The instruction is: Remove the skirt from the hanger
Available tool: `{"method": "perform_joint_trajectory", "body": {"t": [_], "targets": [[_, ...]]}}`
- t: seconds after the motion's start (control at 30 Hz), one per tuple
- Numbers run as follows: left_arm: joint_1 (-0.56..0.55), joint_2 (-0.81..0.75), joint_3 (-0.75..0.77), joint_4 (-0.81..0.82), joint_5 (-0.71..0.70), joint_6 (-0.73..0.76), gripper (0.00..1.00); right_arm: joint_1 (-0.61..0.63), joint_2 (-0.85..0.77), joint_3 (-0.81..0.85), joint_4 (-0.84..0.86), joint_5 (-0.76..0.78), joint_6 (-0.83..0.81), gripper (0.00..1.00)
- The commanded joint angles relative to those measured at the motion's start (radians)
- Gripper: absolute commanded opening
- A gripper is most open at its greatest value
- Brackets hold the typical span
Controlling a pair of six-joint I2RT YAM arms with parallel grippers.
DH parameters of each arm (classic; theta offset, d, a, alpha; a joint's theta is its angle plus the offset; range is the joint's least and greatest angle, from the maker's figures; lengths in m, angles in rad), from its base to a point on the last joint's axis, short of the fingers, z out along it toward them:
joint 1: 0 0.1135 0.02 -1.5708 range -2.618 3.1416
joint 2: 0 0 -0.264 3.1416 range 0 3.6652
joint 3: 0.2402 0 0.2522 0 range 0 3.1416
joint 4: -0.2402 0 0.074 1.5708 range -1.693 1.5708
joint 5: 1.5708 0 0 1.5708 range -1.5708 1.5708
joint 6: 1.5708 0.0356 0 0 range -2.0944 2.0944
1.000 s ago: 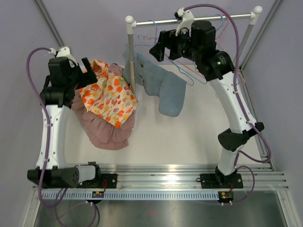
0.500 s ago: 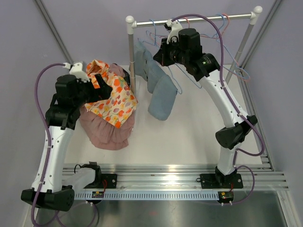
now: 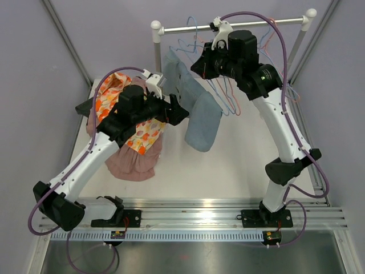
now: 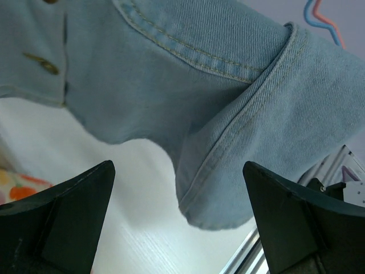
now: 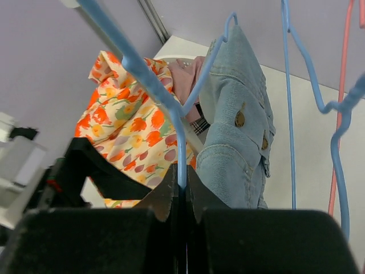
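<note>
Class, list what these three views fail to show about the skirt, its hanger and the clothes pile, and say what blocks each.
1. Top view: where the blue hanger meets the denim skirt is covered by the right gripper.
2. Right wrist view: the hanger's upper end runs off the top edge.
3. Left wrist view: the skirt's upper part is cut off by the top edge.
4. Top view: the left arm hides part of the floral garment.
</note>
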State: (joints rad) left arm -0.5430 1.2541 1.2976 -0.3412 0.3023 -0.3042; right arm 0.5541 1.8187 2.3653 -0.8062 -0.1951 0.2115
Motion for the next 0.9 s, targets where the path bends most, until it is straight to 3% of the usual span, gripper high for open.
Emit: {"method": "perform_joint_trajectory", "body": {"t": [0.0,0.3,0.43,0.53,0.63,0.77,0.87], "targets": [[-0.043,0.025,-0.046,0.233,0.084,-0.009,0.99,0.023,-0.122,0.049,0.105,-0.012,0.035,0.0],[-0.11,0.166,-0.018,0.438,0.281,-0.092,0.98,0.03,-0.202,-0.046,0.157,-0.015,0.074,0.0],[-0.155,0.171,-0.029,0.51,0.334,-0.134,0.65,0.03,-0.226,-0.101,0.18,-0.004,0.08,0.0],[-0.16,0.15,-0.07,0.634,0.414,-0.218,0.56,0.03,-0.236,-0.123,0.19,-0.006,0.086,0.0],[-0.161,0.09,-0.13,0.715,0.408,-0.268,0.04,0.03,-0.248,-0.153,0.206,0.0,0.086,0.0],[-0.163,-0.001,-0.162,0.541,0.281,-0.176,0.0,0.03,-0.251,-0.153,0.196,0.013,0.083,0.0],[-0.164,-0.082,-0.195,0.27,0.073,-0.064,0.0,0.03,-0.253,-0.132,0.18,0.043,0.074,0.0]]}}
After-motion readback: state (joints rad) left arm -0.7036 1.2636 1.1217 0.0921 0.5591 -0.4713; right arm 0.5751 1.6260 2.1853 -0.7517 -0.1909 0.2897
